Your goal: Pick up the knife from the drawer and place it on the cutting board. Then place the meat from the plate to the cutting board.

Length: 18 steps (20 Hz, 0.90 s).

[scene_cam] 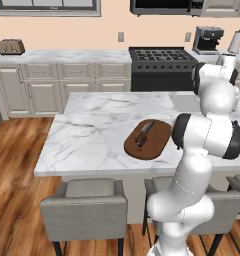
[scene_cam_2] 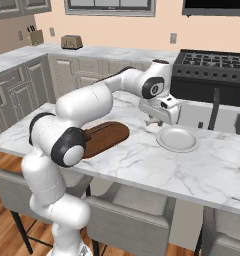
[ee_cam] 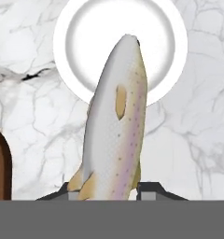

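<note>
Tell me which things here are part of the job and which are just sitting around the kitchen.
Part of the job:
- knife, lying on the board
- cutting board
- meat, a fish held in the hand
- plate, now bare

Just lying about:
- toaster
- coffee machine
- stove
- stools
</note>
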### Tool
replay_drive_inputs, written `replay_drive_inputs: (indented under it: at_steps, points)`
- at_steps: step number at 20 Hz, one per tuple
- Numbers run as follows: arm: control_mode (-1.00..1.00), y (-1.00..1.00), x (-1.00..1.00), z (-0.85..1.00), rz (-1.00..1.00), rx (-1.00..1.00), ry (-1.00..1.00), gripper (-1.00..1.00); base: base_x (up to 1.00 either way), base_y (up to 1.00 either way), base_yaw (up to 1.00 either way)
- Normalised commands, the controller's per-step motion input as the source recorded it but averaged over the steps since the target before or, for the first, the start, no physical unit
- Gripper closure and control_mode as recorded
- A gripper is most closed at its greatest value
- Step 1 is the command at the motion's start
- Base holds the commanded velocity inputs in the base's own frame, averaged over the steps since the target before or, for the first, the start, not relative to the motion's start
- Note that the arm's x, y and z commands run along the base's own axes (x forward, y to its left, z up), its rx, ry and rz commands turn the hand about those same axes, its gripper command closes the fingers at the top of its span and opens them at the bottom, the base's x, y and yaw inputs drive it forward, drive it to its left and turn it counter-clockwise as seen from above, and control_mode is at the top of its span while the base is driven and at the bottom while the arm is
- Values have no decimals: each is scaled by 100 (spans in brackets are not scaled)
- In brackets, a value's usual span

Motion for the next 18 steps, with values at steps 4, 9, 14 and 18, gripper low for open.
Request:
replay_drive_inputs:
  at_steps: [4,9,14,18]
  points:
    - [-100,67,-76,2,0,0,0,100,0,0,0]
    - [-100,60,-68,4,0,0,0,100,0,0,0]
    - [-100,61,-23,31,7,0,0,100,0,0,0]
    - [-100,51,-15,4,10,0,0,100,0,0,0]
